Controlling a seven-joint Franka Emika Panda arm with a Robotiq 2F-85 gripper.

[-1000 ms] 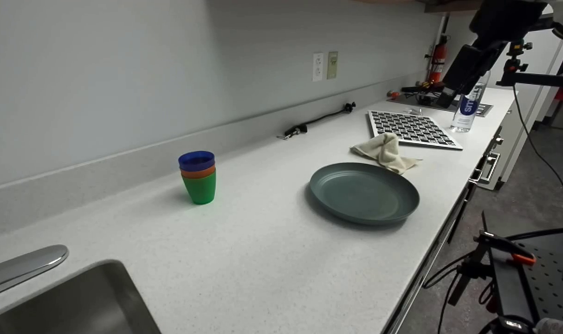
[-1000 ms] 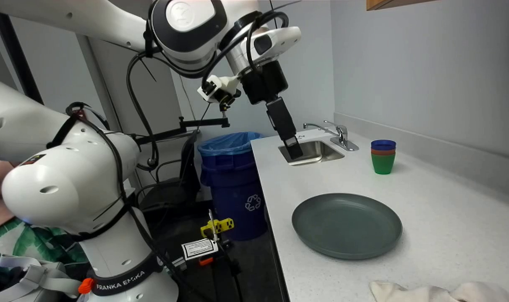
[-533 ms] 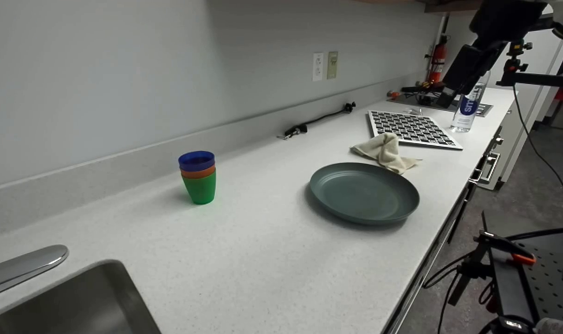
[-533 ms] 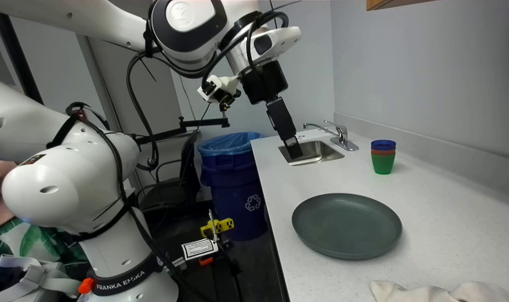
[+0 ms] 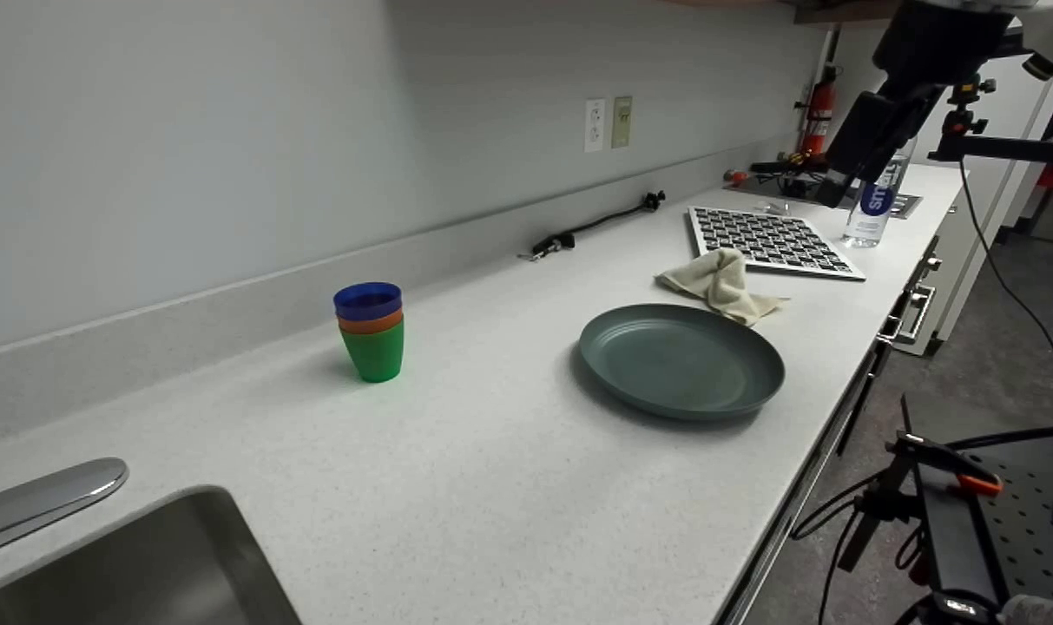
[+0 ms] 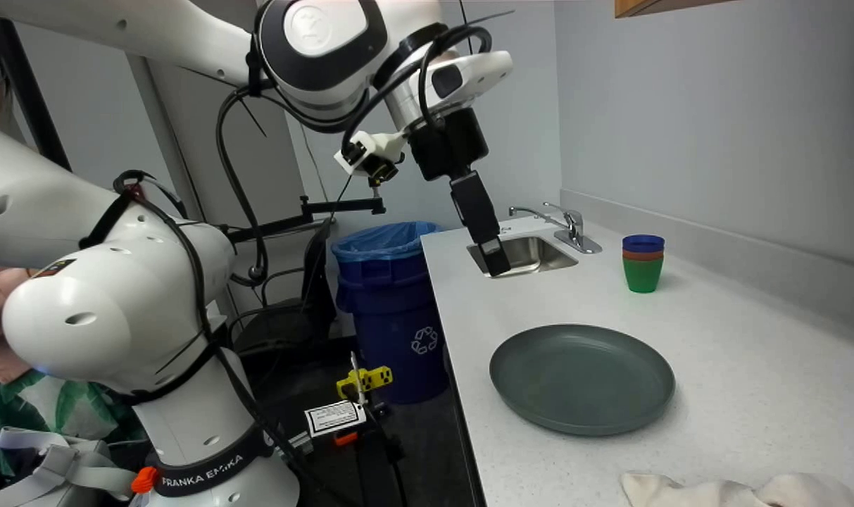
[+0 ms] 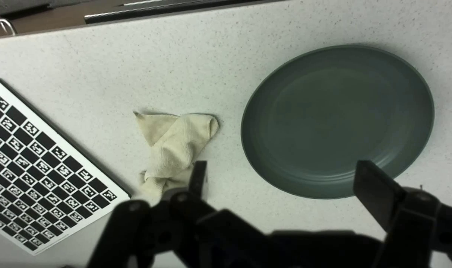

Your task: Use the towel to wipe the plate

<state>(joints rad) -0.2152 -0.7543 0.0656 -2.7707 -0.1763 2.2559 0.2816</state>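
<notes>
On the pale counter (image 5: 457, 486), your plate (image 7: 337, 123), dark green with a raised rim, lay flat and face up at three o'clock in your wrist view. The towel (image 7: 175, 149), cream and crumpled, was just beside it at the plate's nine o'clock, with a strip of bare counter between the two. In an exterior view the same towel (image 5: 721, 285) showed at the plate's one o'clock, bunched up into a low peak.

Your gripper (image 7: 283, 182) had its fingers (image 7: 373, 191) spread wide apart and held nothing. In the wrist view one finger showed in front of the plate's rim at five o'clock, and the opposite one in front of the towel's edge, also near five. In an exterior view you had the gripper (image 6: 495, 260) hanging in the air above the counter, tilted, its tip aimed at five o'clock.

At the towel's nine o'clock in the wrist view lay a checkered board (image 7: 43, 167), black squares alternating with patterned white ones; you could not tell whether board and towel touched. In an exterior view, a stack of cups (image 5: 372, 347), blue over orange over green, stood upright at the plate's nine o'clock, well apart from it, the sink (image 5: 153, 564) lay at eight, and a bottle (image 5: 873, 208) stood between two and three o'clock of the board.
</notes>
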